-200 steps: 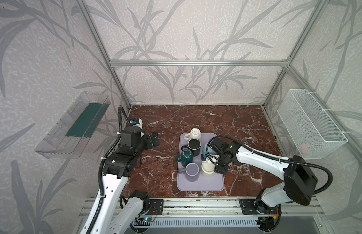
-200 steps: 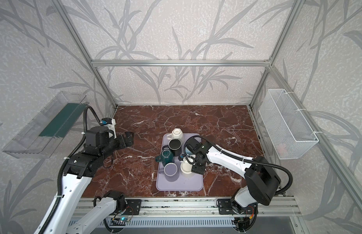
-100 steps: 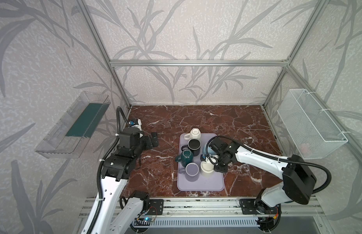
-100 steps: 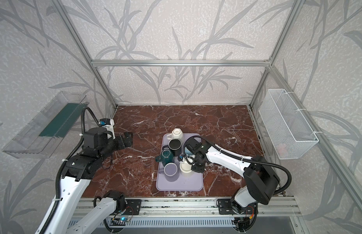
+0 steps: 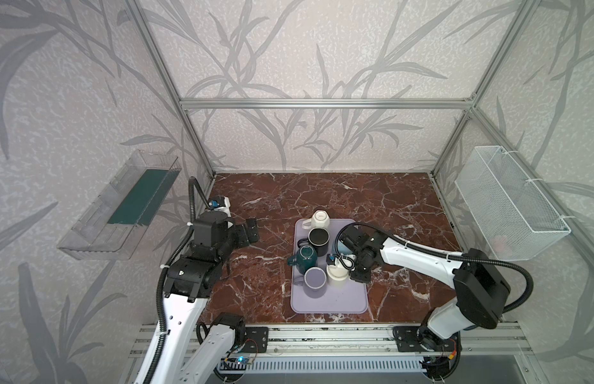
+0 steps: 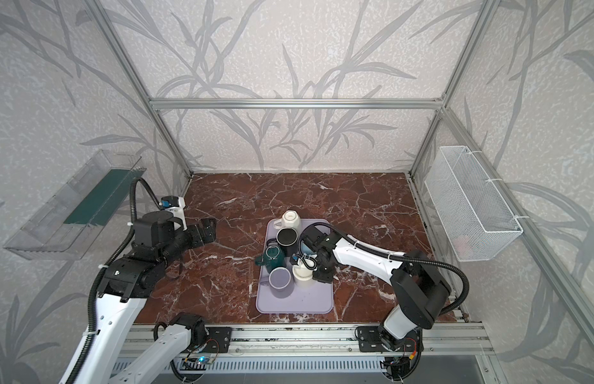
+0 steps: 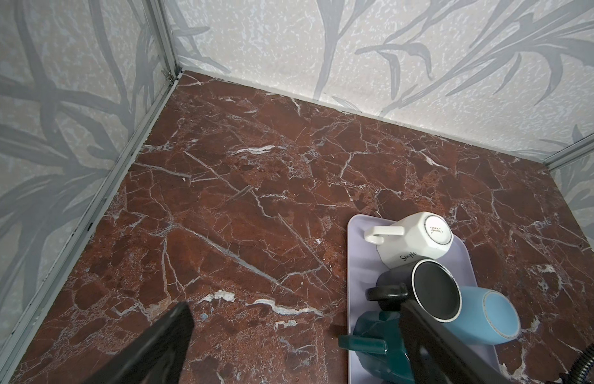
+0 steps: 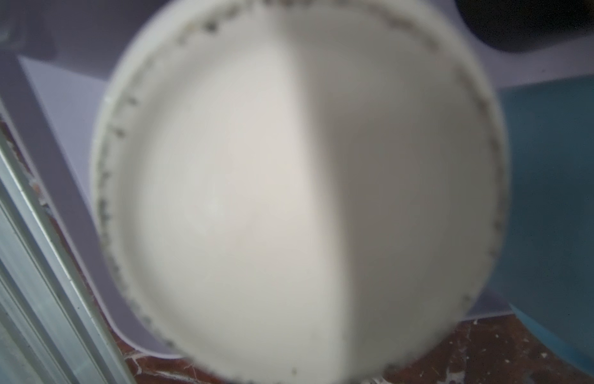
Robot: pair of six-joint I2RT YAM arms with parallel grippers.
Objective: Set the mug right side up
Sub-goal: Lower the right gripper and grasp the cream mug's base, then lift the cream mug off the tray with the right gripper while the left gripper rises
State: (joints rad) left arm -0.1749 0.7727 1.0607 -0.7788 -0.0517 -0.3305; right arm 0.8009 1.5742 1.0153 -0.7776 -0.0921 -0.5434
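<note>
The mug (image 5: pixel 337 277) is cream with a speckled edge and stands upside down at the front right of the lavender tray (image 5: pixel 329 304), flat base up. In the right wrist view its blurred base (image 8: pixel 299 186) fills most of the picture. In both top views my right gripper (image 5: pixel 350 267) presses against the mug's right side, with its fingertips hidden by its own body and by the mug (image 6: pixel 304 276). My left gripper (image 5: pixel 250 231) hovers open over bare marble to the left of the tray, holding nothing (image 7: pixel 295 306).
The tray (image 6: pixel 295 304) also holds a white mug (image 5: pixel 320 219) standing upside down, a black mug (image 5: pixel 318 236), a teal mug (image 5: pixel 305 256), a light blue mug (image 7: pixel 488 316) and an upright lavender mug (image 5: pixel 315 278). A wire basket (image 5: pixel 508 202) hangs on the right wall and a clear bin (image 5: pixel 122 206) on the left.
The left arm has drawn back slightly. The right gripper stays against the cream mug, and the mug has shifted slightly to the left.
</note>
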